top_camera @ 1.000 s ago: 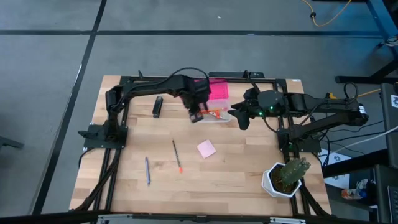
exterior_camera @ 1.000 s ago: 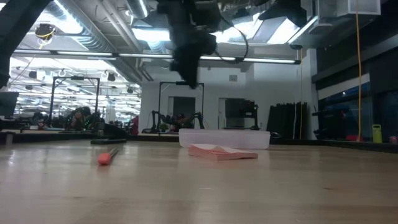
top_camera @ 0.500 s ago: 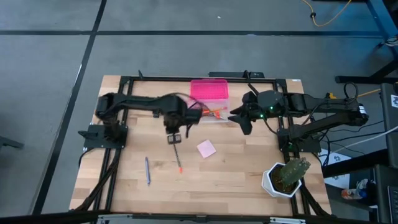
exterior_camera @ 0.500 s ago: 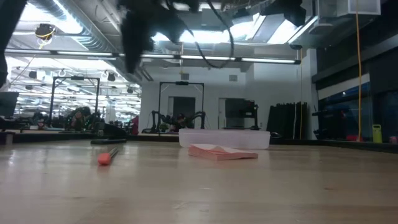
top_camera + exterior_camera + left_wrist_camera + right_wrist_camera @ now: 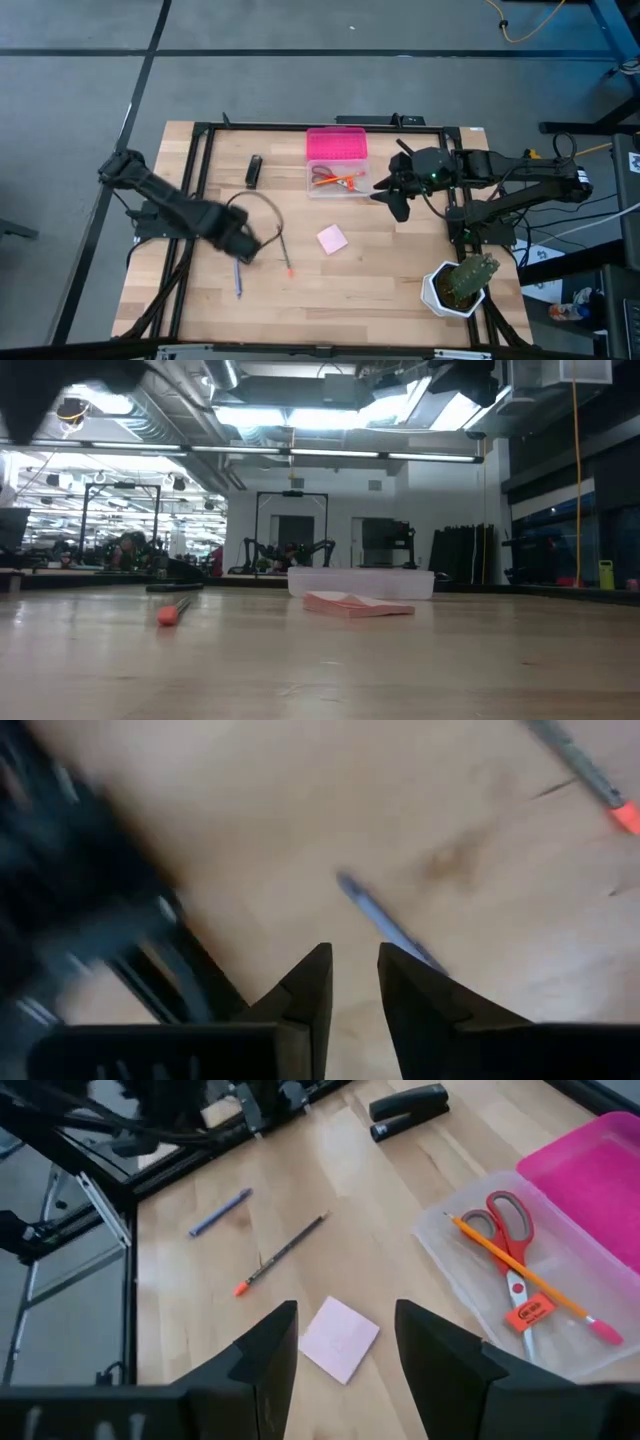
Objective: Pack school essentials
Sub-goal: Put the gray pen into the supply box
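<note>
My left gripper hangs pointing down over the table's near left. Its fingers are a narrow gap apart with nothing between them. A blue pen lies flat on the wood just beyond the fingertips. A slim pen with an orange tip and a pink notepad lie further right. Red-handled scissors, an orange pencil and a small orange-red piece lie in the clear box. A black oblong item lies at the far left. My right gripper hovers open beside the box.
The box's pink lid lies open behind it, toward the far edge. A cactus in a white pot stands at the near right corner. Black frame rails run along the table's left, right and far sides.
My left gripper has swept from above the clear box toward the table's left and near edges. It rolled about its own axis on the way. It now hangs over the blue pen. My right gripper stays beside the box.
</note>
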